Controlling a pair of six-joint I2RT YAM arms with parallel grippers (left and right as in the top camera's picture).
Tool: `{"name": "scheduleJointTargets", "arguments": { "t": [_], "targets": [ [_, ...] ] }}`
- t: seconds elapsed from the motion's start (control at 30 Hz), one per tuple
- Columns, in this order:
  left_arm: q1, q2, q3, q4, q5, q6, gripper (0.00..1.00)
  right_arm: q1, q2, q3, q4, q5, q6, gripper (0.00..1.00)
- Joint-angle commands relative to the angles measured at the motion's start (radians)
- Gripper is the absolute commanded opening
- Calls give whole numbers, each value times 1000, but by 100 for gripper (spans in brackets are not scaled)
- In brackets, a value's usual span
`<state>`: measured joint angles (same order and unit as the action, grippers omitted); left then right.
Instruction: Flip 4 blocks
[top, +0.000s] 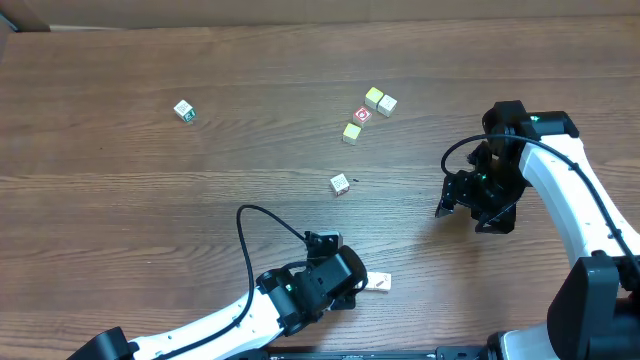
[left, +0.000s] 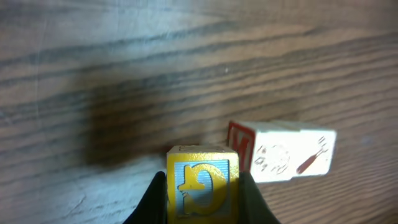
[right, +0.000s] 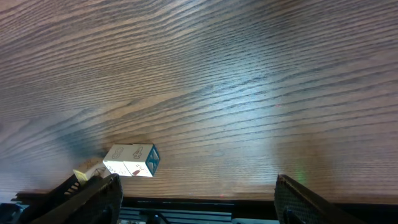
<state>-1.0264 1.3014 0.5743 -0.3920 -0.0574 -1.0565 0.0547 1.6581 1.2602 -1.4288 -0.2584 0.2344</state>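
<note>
My left gripper (left: 202, 182) is shut on a yellow block (left: 202, 186) with a blue letter face, held low over the wood near the table's front edge. In the overhead view the left gripper (top: 350, 284) hides that block. Right beside it lies a white block (left: 283, 152) with a red side, also visible from above as the white block (top: 377, 283). Pale blocks lie farther back: two touching (top: 380, 100), one (top: 351, 132) and one (top: 340, 184). My right gripper (top: 465, 212) hangs open and empty at mid-right, its wide-apart fingers (right: 93, 196) framing bare wood.
A cube with a red-and-white ring face (top: 362, 115) sits among the far blocks. A cube with green marks (top: 183, 111) lies alone at the far left. The left arm's black cable (top: 262, 215) loops over the table. The table's front edge (right: 205, 200) runs close below the right gripper's view.
</note>
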Motion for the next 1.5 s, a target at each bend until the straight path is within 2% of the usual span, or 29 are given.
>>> {"name": "scheduleJointTargets", "arguments": {
  "t": [0.0,0.67,1.0,1.3,1.47],
  "targets": [
    [-5,27,-6,34,-46,-10,4,2,1,9,0,-6,-7,79],
    [-4,51,-6,50,-35,-5,4,2,1,9,-10,-5,-7,79],
    [-4,51,-6,50,-35,-5,23,2,1,9,-18,-5,-7,79],
    [-4,51,-6,50,-35,-5,25,2,1,9,-18,-5,-7,79],
    [-5,51,-6,50,-35,-5,34,2,1,9,-18,-5,-7,79]
  ]
}}
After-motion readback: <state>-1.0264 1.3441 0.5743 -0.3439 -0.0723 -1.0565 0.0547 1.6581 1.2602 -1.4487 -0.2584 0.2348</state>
